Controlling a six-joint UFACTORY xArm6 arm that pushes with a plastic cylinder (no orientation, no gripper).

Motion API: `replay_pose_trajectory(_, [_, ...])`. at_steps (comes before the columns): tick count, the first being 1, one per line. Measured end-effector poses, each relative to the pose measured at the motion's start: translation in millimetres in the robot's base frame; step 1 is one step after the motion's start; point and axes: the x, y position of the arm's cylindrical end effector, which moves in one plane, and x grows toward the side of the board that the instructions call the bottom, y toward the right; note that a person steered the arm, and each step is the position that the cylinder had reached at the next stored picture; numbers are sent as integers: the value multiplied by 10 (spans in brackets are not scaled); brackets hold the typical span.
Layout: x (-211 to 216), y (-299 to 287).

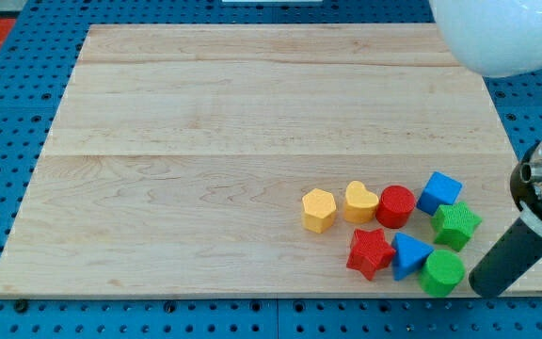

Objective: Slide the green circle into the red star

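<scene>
The green circle (442, 271) sits near the board's bottom right corner. The red star (370, 251) lies to its left, with a blue triangle (409, 254) between them, touching both. My tip (484, 288) is at the lower end of the dark rod, just to the right of the green circle, close to it or touching it.
A yellow hexagon (319, 209), yellow heart (359, 201), red circle (395, 205), blue cube (438, 192) and green star-like block (456, 224) cluster above. The wooden board (205, 160) ends close below and right of the green circle. The white arm body (506, 33) fills the top right.
</scene>
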Motion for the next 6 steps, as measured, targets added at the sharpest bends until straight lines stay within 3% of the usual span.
replay_pose_trajectory(1, [2, -206])
replay_pose_trajectory(2, [-8, 50])
replay_pose_trajectory(6, [-69, -459])
